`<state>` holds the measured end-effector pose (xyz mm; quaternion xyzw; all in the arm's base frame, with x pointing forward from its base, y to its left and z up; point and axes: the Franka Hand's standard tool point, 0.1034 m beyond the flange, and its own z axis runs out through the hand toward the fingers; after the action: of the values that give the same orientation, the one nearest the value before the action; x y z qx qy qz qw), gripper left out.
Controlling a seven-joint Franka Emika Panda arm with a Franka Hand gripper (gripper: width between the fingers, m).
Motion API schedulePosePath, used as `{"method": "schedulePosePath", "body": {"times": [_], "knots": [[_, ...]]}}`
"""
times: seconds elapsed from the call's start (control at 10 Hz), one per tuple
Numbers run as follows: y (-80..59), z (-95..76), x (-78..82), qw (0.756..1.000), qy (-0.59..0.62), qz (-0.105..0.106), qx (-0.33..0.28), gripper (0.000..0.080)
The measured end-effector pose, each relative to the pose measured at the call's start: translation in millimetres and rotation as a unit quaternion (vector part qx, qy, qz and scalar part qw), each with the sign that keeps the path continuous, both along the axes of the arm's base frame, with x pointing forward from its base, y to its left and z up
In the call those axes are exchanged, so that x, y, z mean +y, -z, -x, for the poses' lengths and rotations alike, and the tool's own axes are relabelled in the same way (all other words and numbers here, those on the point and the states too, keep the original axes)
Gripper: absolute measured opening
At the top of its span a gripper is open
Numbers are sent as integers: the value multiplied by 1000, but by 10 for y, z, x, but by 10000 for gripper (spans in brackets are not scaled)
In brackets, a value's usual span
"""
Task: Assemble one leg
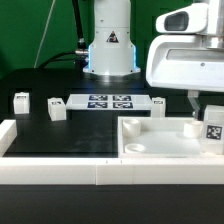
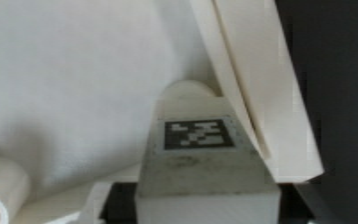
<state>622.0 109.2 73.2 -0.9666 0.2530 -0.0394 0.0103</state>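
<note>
My gripper is at the exterior view's right, shut on a white leg whose black-and-white tag faces the camera. It holds the leg over the right end of the large white tray-like piece, close to its wall. In the wrist view the leg sits between my dark fingers, with my gripper closed on its sides. The tray's wall runs just beside the leg. Three more legs stand on the black table: two at the left and one by the marker board.
The marker board lies flat at the table's middle, in front of the robot base. A low white wall runs along the front edge. A small round white post stands inside the tray near the held leg.
</note>
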Motion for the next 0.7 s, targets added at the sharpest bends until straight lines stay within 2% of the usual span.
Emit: {"method": "schedulePosePath", "body": {"times": [0.3,0.7], "knots": [[0,23,-166,993,118,3,-4,300],[-5,47,-319,984,178,14,-1,304]]}}
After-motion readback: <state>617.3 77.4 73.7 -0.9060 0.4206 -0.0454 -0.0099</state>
